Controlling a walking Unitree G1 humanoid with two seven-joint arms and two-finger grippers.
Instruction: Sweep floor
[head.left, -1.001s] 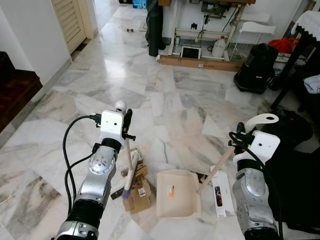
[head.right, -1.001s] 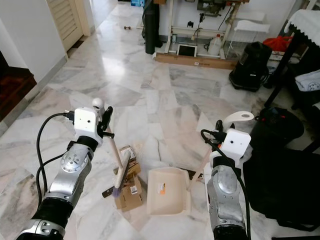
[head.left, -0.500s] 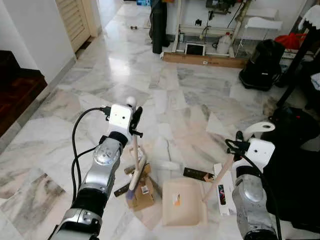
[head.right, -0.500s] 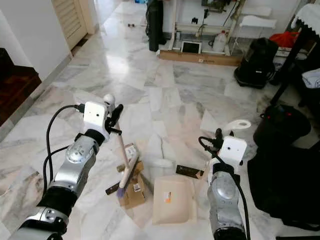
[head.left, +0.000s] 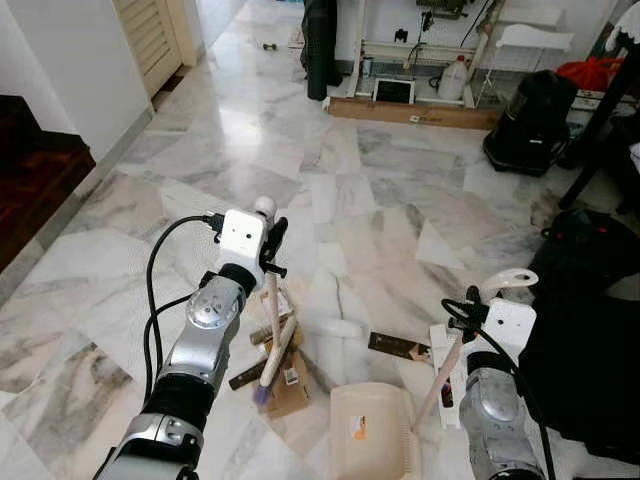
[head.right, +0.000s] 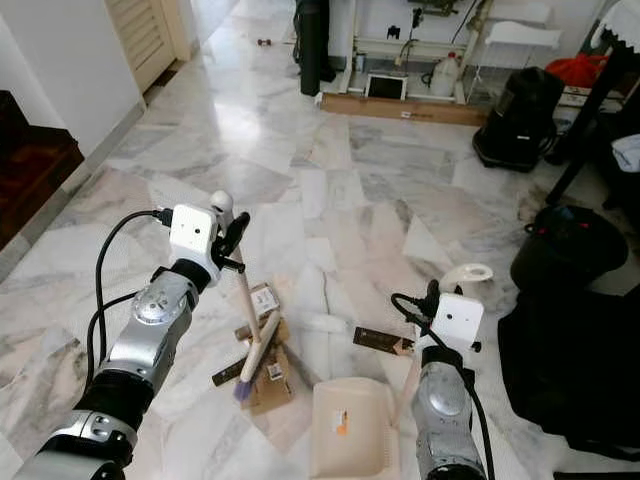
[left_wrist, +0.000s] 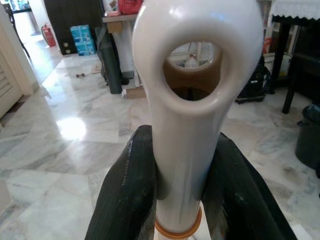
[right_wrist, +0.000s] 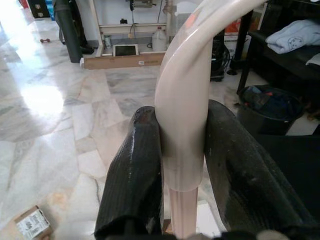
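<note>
Sweeping is the step in hand, and the left gripper (left_wrist: 182, 190) has its two black fingers clamped on the cream broom (head.left: 272, 335) just under the looped top, while the right gripper (right_wrist: 182, 180) is pinched tight on the curved handle of the dustpan (head.left: 372, 442). The broom head sits on the floor right against a small heap of litter: a flattened brown box (head.left: 291, 386), a little printed carton (head.right: 263, 300) and a dark strip (head.left: 249, 374). A crumpled white scrap (head.left: 337, 328) and a dark flat packet (head.left: 399, 347) lie a bit further toward the right arm, near the pan's handle. For a clean stroke, the broom looks best kept low and dragged across toward the pan's open lip, with the pan held flat and steady on the marble floor (head.left: 380, 200) so the cardboard rides in instead of pushing under it. The pan is pale beige with a small orange label on it, and it sits just beside the heap, its mouth not yet touching the box.
</note>
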